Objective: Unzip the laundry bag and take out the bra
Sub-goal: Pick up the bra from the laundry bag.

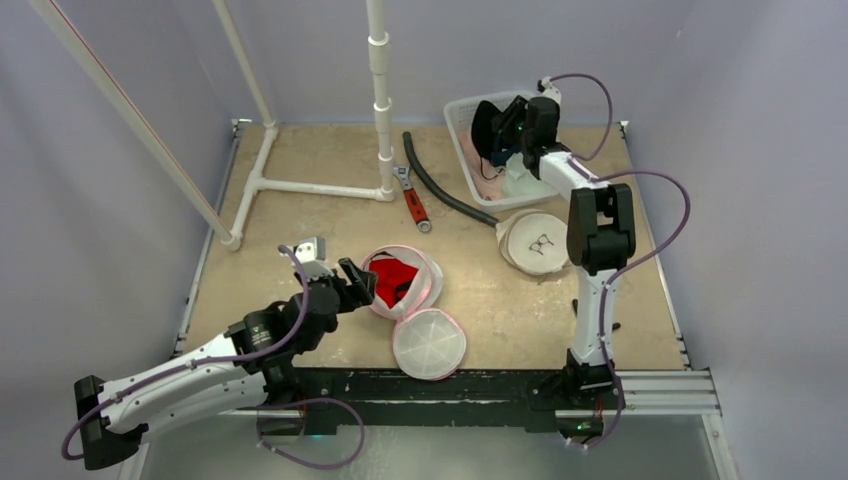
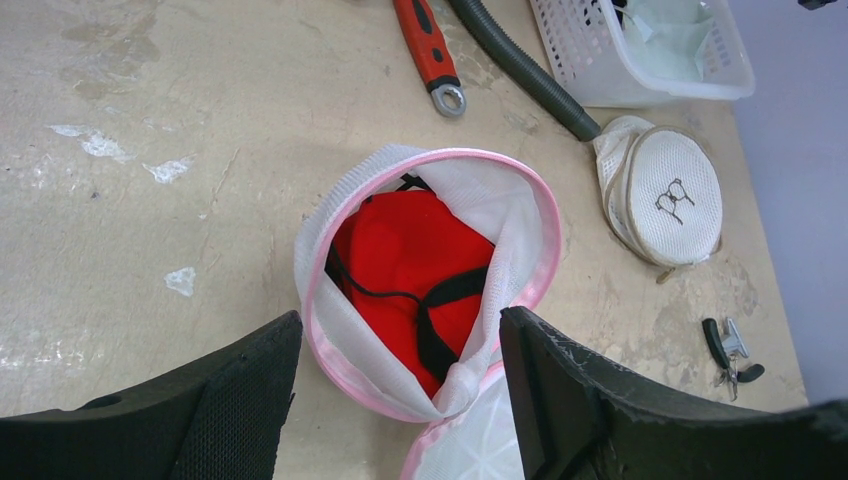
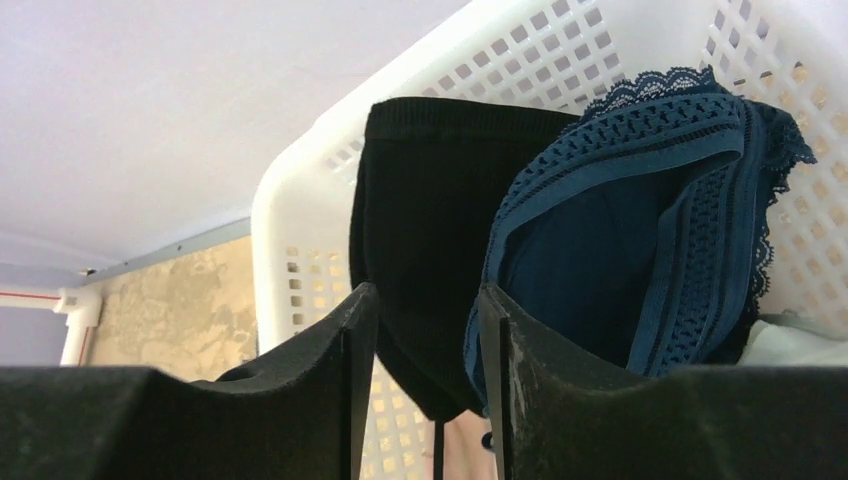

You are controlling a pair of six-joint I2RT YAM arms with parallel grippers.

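- Red bra [image 2: 410,250] sits inside the pink laundry bag [image 2: 480,190], near the middle of the table. The zip is undone and the lid is flopped open on the near side.
- Left gripper [image 2: 398,320] hangs just near-left of the bag's mouth, jaws wide, gripping nothing.
- Right gripper [image 3: 425,295] is far right over the white basket [image 3: 300,200], jaws half-narrowed with a dark bra [image 3: 430,200] in the gap. Pinched or merely hanging in front, I cannot tell.
- Danger one: nothing pins the light mesh bag, so a pull on the bra could drag the whole bag along.
- Danger two: the fingers may nip mesh with fabric, or the black straps may snag on the rim.
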